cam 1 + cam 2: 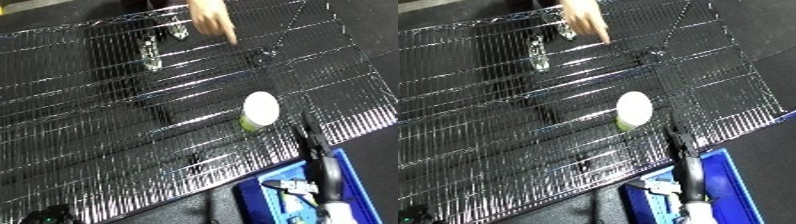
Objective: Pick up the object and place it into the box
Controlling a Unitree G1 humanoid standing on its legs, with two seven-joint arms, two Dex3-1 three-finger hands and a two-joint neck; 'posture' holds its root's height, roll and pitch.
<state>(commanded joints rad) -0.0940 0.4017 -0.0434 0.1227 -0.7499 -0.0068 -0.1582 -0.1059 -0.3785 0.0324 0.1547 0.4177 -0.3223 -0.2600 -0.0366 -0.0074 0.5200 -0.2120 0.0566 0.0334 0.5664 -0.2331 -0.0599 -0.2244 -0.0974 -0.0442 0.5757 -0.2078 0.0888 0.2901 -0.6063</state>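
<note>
On the wire shelf [107, 100], the white-capped container [259, 111] stands just left of the right hand [311, 142] fingers.

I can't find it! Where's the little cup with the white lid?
The cup stands on the wire shelf, right of its middle, just above the blue bin.

A workshop or lab test area, by the look of it: a chrome wire shelf [133, 115] over dark flooring, with a blue plastic bin [351, 175] off its near right corner.
</note>
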